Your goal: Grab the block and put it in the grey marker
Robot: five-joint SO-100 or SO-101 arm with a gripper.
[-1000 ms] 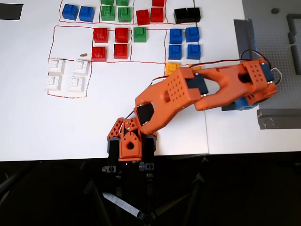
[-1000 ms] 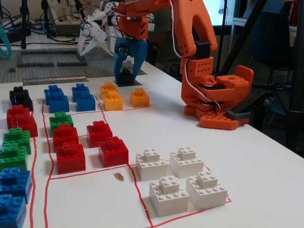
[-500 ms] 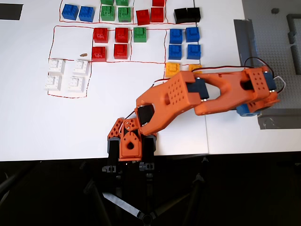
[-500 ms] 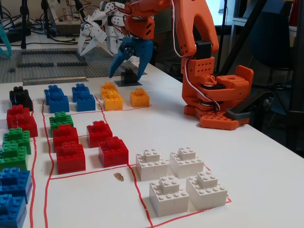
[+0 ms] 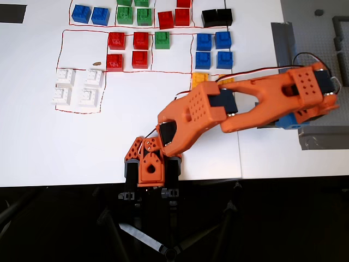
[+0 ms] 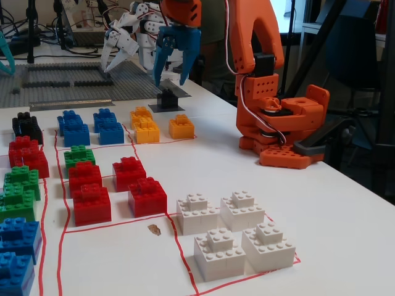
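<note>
Nearest us in the fixed view sit four white bricks (image 6: 237,234) inside a red-lined box, with a small brown crumb (image 6: 153,229) just to their left on the white table (image 6: 321,209). Beyond them we see red bricks (image 6: 108,188), green bricks (image 6: 24,185), blue bricks (image 6: 89,126), yellow bricks (image 6: 157,126) and a pair of adjoining black bricks (image 6: 26,125), all in rows between us and the far end. To the right stands the orange arm base (image 6: 281,132).

At the far end we find the block (image 6: 167,97), resting on the grey marker (image 6: 165,108), apart from the coloured rows. Above it hangs the gripper (image 6: 169,79); its blue fingers (image 6: 158,68) are spread apart and hold nothing, tips just above the block. A second, white gripper (image 6: 120,43) and a grey studded baseplate (image 6: 68,80) lie behind.

From overhead, the orange arm (image 5: 218,112) stretches rightward from the table's near edge and covers part of the yellow bricks (image 5: 200,79); the gripper (image 5: 149,172) is at the right, and we cannot make out the block beneath it.
</note>
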